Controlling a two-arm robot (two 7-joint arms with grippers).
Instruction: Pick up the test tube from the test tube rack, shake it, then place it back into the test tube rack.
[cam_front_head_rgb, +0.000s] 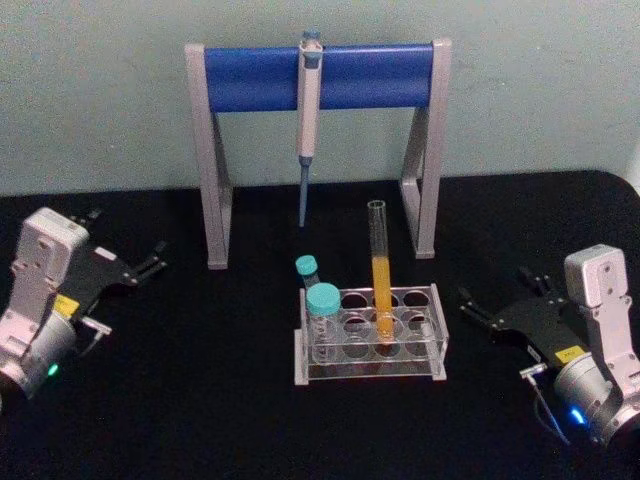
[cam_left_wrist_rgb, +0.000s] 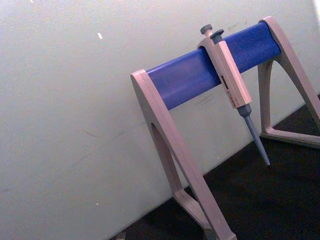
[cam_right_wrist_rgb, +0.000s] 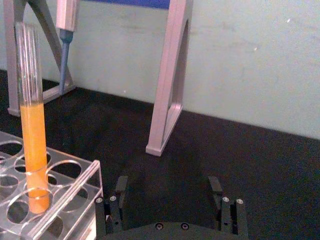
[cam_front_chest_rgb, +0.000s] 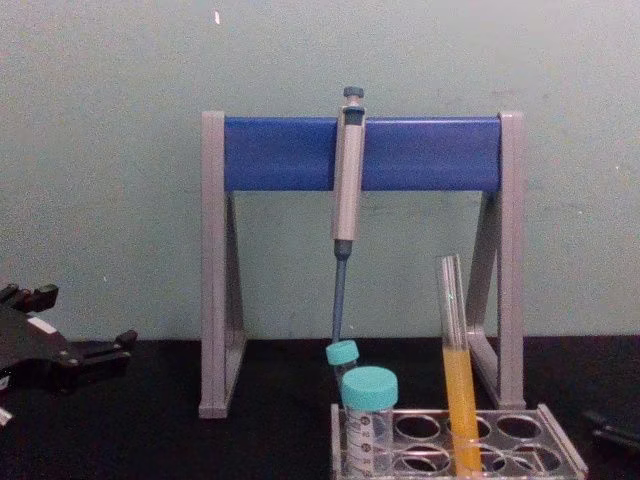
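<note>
the tube (cam_front_head_rgb: 381, 268) stands in the rack (cam_front_head_rgb: 437, 330), leaning slightly, in a hole of the middle column toward the back, its lower half filled with orange-yellow liquid and its open top rising well above the plate. two teal-capped vials (cam_front_head_rgb: 322, 318) occupy the rack's left end, and the stand (cam_front_head_rgb: 215, 150) with its hanging pipette (cam_front_head_rgb: 308, 120) sits behind, well apart. the right gripper (cam_front_head_rgb: 505, 308) rests on the table to the right of the rack with its fingers (cam_right_wrist_rgb: 120, 187) spread apart and empty, pointed toward the tube; the left gripper (cam_front_head_rgb: 150, 262) lies parked far to the left, and its fingers are apart. nothing has been lifted yet, so the pick-up is the step in hand. the tube looks light, stiff, smooth and breakable (thin glass, no cap), so a gentle squeeze is wiser than a hard one. the bare clear stretch above the liquid, clear of the rack, seems the best place to take hold, and any shake should be modest, since the liquid could slosh out the open mouth.
</note>
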